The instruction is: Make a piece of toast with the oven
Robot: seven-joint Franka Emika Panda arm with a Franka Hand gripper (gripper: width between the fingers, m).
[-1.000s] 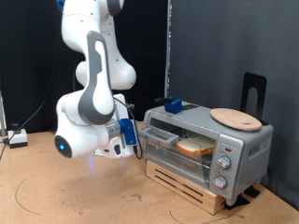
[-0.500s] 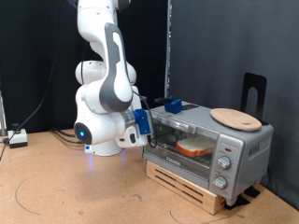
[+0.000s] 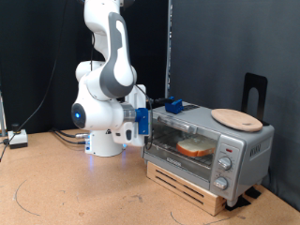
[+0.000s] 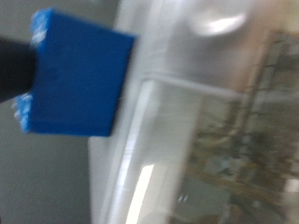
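The silver oven [image 3: 236,142] stands on a wooden crate at the exterior view's right. Its glass door looks raised and closed. The piece of toast [image 3: 195,146] lies on the rack inside, seen through the glass. My gripper [image 3: 143,122] is at the oven's left end, against the top edge of the door. It holds nothing that I can see. The wrist view is blurred: the blue object on the oven's top sits close to the oven's glass door [image 4: 234,140].
A round wooden plate [image 3: 235,118] lies on the oven's top, with a small blue object [image 3: 173,105] at the top's left end. A black stand [image 3: 254,92] rises behind. The wooden crate [image 3: 187,183] sits on the brown table. Cables lie at far left [image 3: 17,139].
The oven door has gone from hanging open to raised shut. My arm has risen and swung right with the gripper following the door's edge up to the oven's top left.
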